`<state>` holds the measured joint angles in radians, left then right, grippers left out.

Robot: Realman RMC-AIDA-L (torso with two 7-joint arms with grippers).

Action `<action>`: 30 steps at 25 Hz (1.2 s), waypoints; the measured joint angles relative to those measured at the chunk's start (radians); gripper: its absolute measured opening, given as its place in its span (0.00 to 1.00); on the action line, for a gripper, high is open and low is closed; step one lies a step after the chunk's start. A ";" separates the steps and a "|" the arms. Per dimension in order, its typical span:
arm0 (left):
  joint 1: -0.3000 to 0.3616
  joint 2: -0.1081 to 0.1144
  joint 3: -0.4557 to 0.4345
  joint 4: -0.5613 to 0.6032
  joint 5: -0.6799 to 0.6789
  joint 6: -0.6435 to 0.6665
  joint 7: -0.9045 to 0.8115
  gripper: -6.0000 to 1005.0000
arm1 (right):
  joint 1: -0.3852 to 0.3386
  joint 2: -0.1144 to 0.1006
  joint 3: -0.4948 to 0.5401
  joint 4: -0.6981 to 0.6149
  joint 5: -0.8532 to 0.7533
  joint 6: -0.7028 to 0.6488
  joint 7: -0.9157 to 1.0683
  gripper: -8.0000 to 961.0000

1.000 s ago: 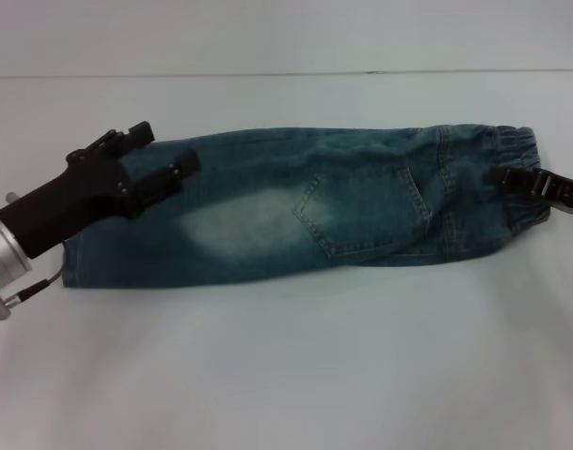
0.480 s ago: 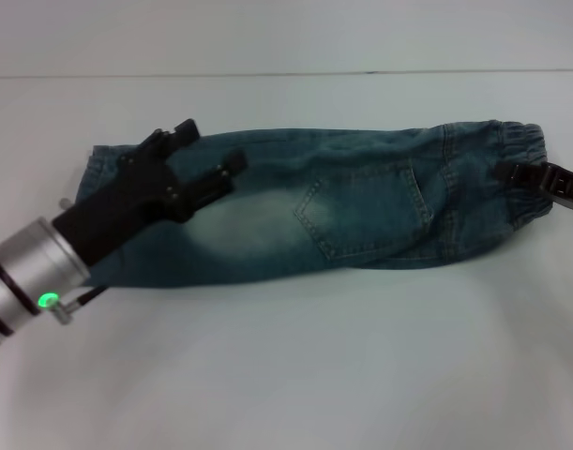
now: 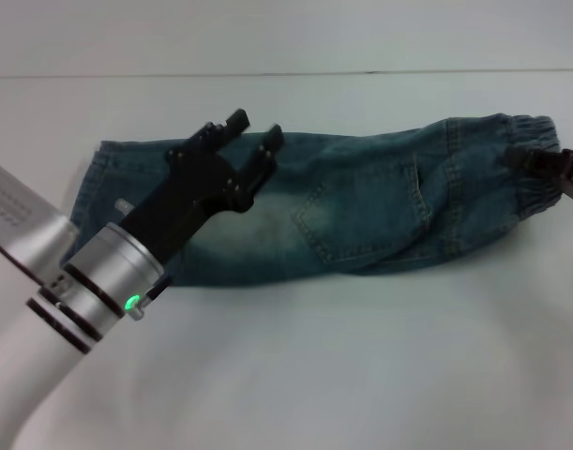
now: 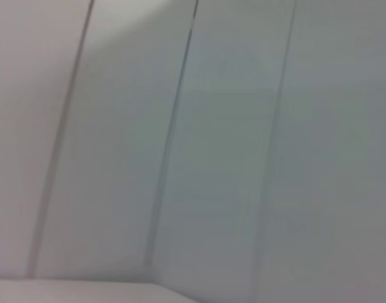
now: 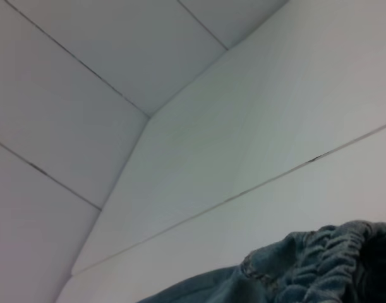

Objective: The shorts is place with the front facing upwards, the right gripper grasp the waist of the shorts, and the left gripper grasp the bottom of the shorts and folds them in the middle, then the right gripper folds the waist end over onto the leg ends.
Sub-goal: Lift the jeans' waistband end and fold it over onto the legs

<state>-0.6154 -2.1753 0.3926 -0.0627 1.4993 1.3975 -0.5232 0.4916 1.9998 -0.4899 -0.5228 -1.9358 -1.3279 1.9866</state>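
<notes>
Blue denim shorts (image 3: 361, 211) lie folded lengthwise on the white table (image 3: 361, 375), with a back pocket facing up. The leg ends (image 3: 97, 178) are at the left and the elastic waist (image 3: 525, 136) at the right. My left gripper (image 3: 253, 131) hovers open over the left half of the shorts, holding nothing. At the right edge, my right gripper (image 3: 535, 164) is shut on the waistband. The right wrist view shows the gathered waist (image 5: 313, 265) close up. The left wrist view shows only pale wall panels.
The table's far edge meets a pale wall (image 3: 286, 37) behind the shorts. My silver left forearm (image 3: 42, 319) crosses the lower left corner of the head view, over the table in front of the leg ends.
My left gripper has swung right over the shorts, still open. The waist end has shifted slightly up and right with my right gripper.
</notes>
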 joint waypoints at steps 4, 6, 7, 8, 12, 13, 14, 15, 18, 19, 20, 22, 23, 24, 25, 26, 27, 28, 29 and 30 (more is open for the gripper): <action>-0.012 0.000 -0.162 -0.131 0.003 -0.053 0.249 0.59 | -0.018 -0.009 0.013 -0.030 0.004 -0.066 0.044 0.15; -0.016 0.000 -0.212 -0.180 0.007 -0.082 0.334 0.50 | -0.024 -0.009 0.027 -0.046 0.009 -0.099 0.058 0.15; -0.022 0.000 -0.235 -0.210 0.009 -0.106 0.377 0.45 | -0.028 -0.009 0.038 -0.059 0.010 -0.133 0.067 0.15; -0.026 0.000 -0.246 -0.227 0.009 -0.121 0.398 0.37 | -0.028 -0.009 0.038 -0.059 0.010 -0.133 0.067 0.15; -0.053 0.000 -0.267 -0.290 0.015 -0.210 0.476 0.17 | -0.033 -0.010 0.063 -0.073 0.011 -0.198 0.071 0.15; -0.059 0.000 -0.273 -0.304 0.016 -0.232 0.502 0.15 | -0.033 -0.011 0.071 -0.073 0.011 -0.214 0.072 0.15; -0.064 0.000 -0.279 -0.315 0.016 -0.251 0.530 0.13 | -0.033 -0.013 0.077 -0.074 0.012 -0.232 0.074 0.15; -0.068 0.000 -0.287 -0.325 0.016 -0.267 0.552 0.12 | -0.032 -0.015 0.084 -0.078 0.012 -0.252 0.076 0.15; -0.074 0.000 -0.319 -0.339 0.019 -0.322 0.599 0.06 | -0.023 -0.017 0.095 -0.105 0.017 -0.288 0.081 0.15; -0.075 0.000 -0.333 -0.340 0.020 -0.344 0.607 0.04 | -0.017 -0.018 0.097 -0.116 0.026 -0.302 0.084 0.15; -0.076 0.000 -0.344 -0.340 0.022 -0.366 0.611 0.02 | -0.011 -0.018 0.098 -0.121 0.044 -0.319 0.086 0.15; -0.076 0.000 -0.354 -0.341 0.023 -0.393 0.612 0.00 | 0.002 -0.018 0.096 -0.122 0.085 -0.348 0.089 0.15; -0.076 0.000 -0.354 -0.341 0.023 -0.397 0.612 0.00 | 0.011 -0.018 0.094 -0.122 0.108 -0.361 0.092 0.15; -0.075 0.000 -0.354 -0.343 0.024 -0.401 0.613 0.00 | 0.022 -0.017 0.091 -0.122 0.130 -0.371 0.096 0.15; -0.075 0.000 -0.353 -0.345 0.025 -0.402 0.613 0.01 | 0.034 -0.015 0.091 -0.122 0.141 -0.377 0.101 0.15; -0.074 0.000 -0.352 -0.347 0.026 -0.403 0.614 0.01 | 0.048 -0.012 0.089 -0.122 0.151 -0.384 0.105 0.15; -0.072 0.000 -0.351 -0.348 0.027 -0.404 0.614 0.01 | 0.066 -0.008 0.086 -0.122 0.154 -0.390 0.108 0.15; -0.072 0.000 -0.350 -0.351 0.028 -0.407 0.614 0.01 | 0.079 -0.006 0.083 -0.122 0.155 -0.393 0.110 0.15; -0.071 0.000 -0.350 -0.354 0.034 -0.412 0.614 0.01 | 0.092 -0.003 0.078 -0.121 0.154 -0.395 0.112 0.15; -0.071 0.000 -0.350 -0.358 0.042 -0.417 0.614 0.01 | 0.105 0.000 0.070 -0.121 0.154 -0.395 0.115 0.15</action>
<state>-0.6860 -2.1752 0.0425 -0.4203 1.5413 0.9808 0.0909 0.5964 1.9998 -0.4198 -0.6439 -1.7823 -1.7230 2.1013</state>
